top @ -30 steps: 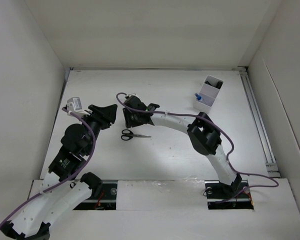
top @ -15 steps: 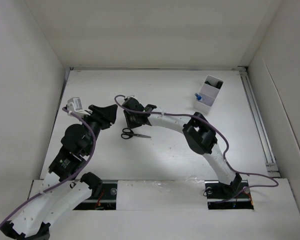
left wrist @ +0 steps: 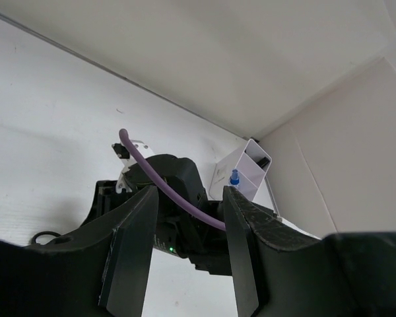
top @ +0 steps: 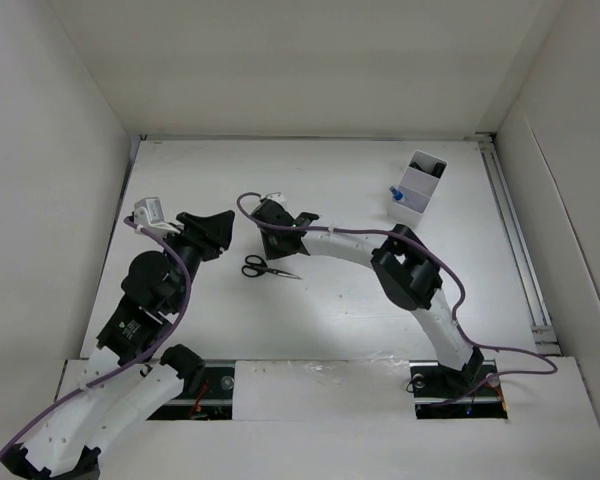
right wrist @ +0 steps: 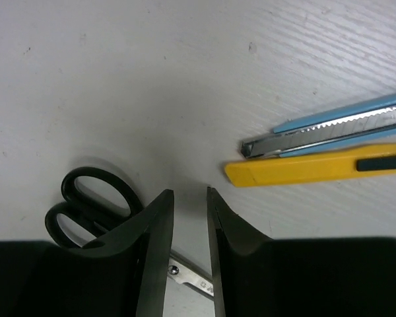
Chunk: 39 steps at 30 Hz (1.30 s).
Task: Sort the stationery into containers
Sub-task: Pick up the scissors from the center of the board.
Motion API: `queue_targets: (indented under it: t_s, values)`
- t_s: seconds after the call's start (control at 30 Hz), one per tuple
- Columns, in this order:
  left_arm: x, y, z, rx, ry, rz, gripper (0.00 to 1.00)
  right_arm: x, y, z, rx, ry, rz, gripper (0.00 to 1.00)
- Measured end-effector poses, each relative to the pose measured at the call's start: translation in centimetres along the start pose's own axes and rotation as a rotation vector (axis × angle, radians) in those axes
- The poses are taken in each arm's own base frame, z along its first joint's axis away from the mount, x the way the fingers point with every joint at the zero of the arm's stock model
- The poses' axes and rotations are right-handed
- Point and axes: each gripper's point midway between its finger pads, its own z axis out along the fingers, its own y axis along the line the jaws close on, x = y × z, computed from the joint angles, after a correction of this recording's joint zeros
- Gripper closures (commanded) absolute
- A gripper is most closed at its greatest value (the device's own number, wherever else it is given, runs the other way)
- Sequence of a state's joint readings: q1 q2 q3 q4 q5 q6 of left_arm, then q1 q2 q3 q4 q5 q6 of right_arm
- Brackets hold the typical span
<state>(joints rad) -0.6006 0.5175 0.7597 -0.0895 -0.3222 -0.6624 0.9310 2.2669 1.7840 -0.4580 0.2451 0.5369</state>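
Observation:
Black-handled scissors [top: 265, 268] lie flat on the white table; in the right wrist view their handles [right wrist: 86, 198] are at the left and their blade runs under my fingers. My right gripper [top: 276, 236] [right wrist: 189, 198] hovers just above them, jaws a narrow gap apart and empty. A yellow stick [right wrist: 317, 165] and a silver-blue cutter [right wrist: 323, 125] lie side by side just beyond it. My left gripper [top: 216, 230] [left wrist: 189, 198] is open and empty, left of the scissors. The white divided container [top: 417, 186] stands at the back right with a blue-capped bottle [top: 395, 194] in it.
White walls enclose the table on three sides. A metal rail [top: 515, 240] runs along the right edge. The right arm's wrist and purple cable [left wrist: 165, 198] fill the left wrist view, with the container [left wrist: 247, 168] beyond.
My right gripper has shifted slightly to the right and nearer, staying over the scissors. The scissors' blade has turned a little. The left arm has barely moved.

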Motion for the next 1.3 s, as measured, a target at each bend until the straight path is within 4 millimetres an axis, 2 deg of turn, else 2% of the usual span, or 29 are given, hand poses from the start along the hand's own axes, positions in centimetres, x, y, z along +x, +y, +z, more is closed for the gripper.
queue_targets:
  t_s: [0.17,0.23,0.33,0.47,0.6,0.7,0.87,1.1,1.23,1.27,1.3]
  values:
    - [0.1,0.0,0.2,-0.003,0.003,0.002,0.59,-0.2,-0.1,-1.2,0.002,0.002,0.018,0.64]
    - [0.2,0.1,0.2,-0.005,0.005,0.003,0.59,-0.8,0.2,-1.8,-0.011,-0.008,0.03,0.57]
    - [0.2,0.1,0.2,-0.005,0.005,0.003,0.59,-1.6,1.1,-2.9,-0.057,-0.019,0.042,0.52]
    - [0.2,0.1,0.2,-0.005,0.006,0.003,0.59,-2.2,2.8,-3.6,-0.136,-0.013,0.038,0.51]
    - [0.4,0.3,0.3,-0.007,0.008,0.004,0.58,-2.3,4.2,-2.9,-0.175,-0.002,0.018,0.53]
    - [0.7,0.4,0.4,-0.01,0.012,0.005,0.58,-1.5,4.9,-1.6,-0.176,0.015,-0.003,0.56]
    - [0.7,0.4,0.4,-0.009,0.01,0.005,0.58,0.5,4.1,0.1,-0.114,0.048,-0.032,0.6]
    - [1.1,0.6,0.6,-0.01,0.016,0.007,0.58,-0.1,3.2,0.2,-0.06,0.015,-0.036,0.64]
    - [1.1,0.5,0.8,-0.008,0.016,0.007,0.58,-0.1,2.6,0.4,-0.035,0.009,-0.041,0.53]
    - [1.2,0.5,0.8,-0.007,0.016,0.007,0.58,0.0,2.6,0.5,-0.032,0.009,-0.043,0.53]
    - [1.2,0.5,0.8,-0.008,0.016,0.007,0.58,0.0,2.6,0.5,-0.034,0.007,-0.046,0.58]
